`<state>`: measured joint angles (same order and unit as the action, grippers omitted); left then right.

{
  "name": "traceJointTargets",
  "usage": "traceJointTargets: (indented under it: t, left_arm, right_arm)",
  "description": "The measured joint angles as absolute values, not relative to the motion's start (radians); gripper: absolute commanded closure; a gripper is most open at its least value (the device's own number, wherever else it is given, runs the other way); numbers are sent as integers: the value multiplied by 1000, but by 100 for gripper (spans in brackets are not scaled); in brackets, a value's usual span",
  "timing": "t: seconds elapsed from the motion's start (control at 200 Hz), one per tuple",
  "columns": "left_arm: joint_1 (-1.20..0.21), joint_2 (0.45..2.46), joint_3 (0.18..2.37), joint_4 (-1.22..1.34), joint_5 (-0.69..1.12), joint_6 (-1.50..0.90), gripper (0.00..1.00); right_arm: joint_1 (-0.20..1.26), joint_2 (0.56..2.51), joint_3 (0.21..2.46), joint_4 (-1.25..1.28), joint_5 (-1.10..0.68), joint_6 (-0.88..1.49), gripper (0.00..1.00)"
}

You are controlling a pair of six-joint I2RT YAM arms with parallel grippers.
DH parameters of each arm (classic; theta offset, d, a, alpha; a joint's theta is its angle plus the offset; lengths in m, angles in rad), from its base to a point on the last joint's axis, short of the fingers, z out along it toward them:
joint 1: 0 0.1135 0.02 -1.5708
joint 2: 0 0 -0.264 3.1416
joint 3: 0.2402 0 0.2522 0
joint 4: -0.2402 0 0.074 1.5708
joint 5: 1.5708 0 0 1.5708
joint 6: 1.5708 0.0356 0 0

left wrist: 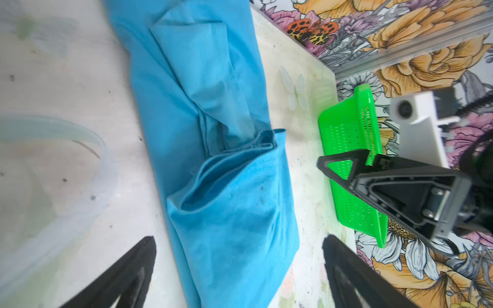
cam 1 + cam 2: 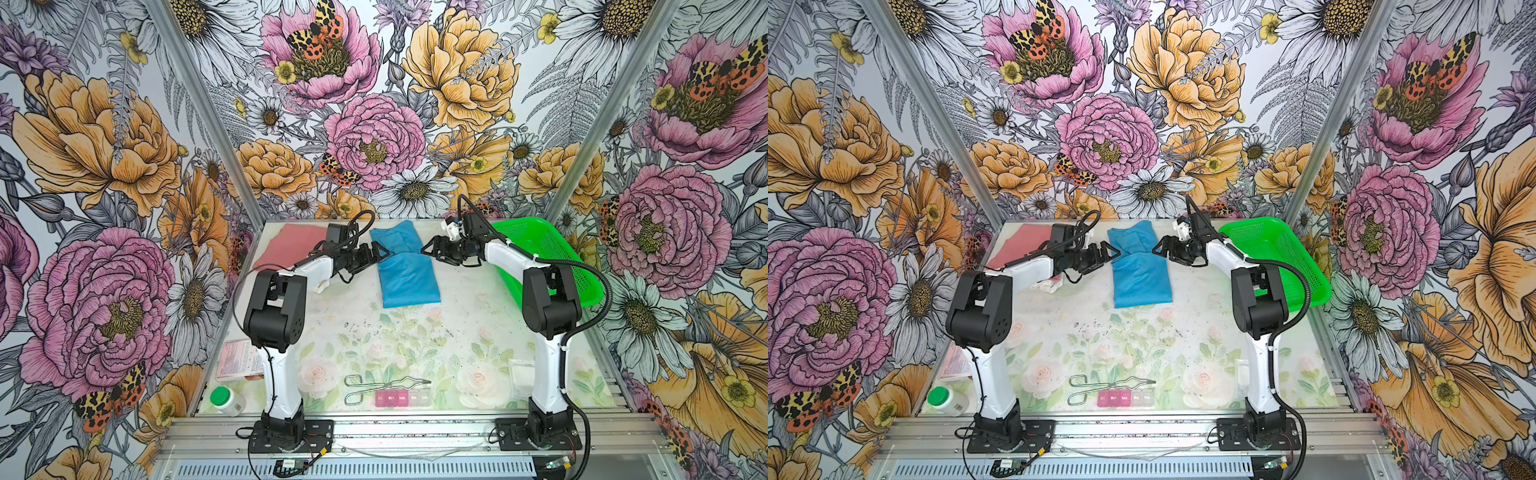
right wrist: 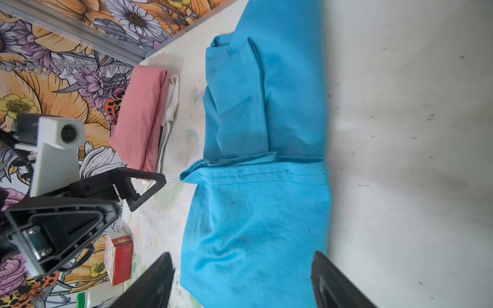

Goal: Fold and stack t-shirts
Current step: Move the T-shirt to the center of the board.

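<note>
A sky-blue t-shirt [image 2: 409, 274] [image 2: 1142, 274] lies as a long narrow strip at the far middle of the table, its near half doubled over at a cross fold [image 1: 234, 152] [image 3: 253, 165]. A folded salmon-pink t-shirt [image 2: 291, 243] [image 3: 138, 120] rests in the far left corner on a white one [image 3: 172, 106]. My left gripper [image 2: 365, 264] [image 1: 238, 240] hovers at the blue shirt's left edge, jaws wide apart, holding nothing. My right gripper [image 2: 438, 254] [image 3: 242, 255] faces it from the shirt's right edge, also open and empty.
A green mesh basket [image 2: 540, 249] [image 1: 346, 149] stands tilted at the far right. Along the near edge lie metal tongs [image 2: 386, 382], a pink pill organizer [image 2: 401, 398], a green-capped bottle [image 2: 226, 401], a pink box [image 2: 239, 359] and a small white packet [image 2: 521, 372].
</note>
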<state>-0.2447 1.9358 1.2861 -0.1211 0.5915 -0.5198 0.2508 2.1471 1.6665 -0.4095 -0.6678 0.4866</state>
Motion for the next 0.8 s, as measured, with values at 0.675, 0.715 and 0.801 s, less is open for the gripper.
traceJointTargets:
  t: [0.675, 0.715, 0.801]
  left_arm:
    - [-402, 1736, 797, 229, 448, -656, 33]
    - [-403, 1736, 792, 243, 447, -661, 35]
    - [-404, 1736, 784, 264, 444, -667, 35]
  right_arm:
    - [277, 1881, 1213, -359, -527, 394, 56]
    - [278, 1887, 1213, -353, -528, 389, 60]
    - [278, 1902, 1213, -347, -528, 391, 62]
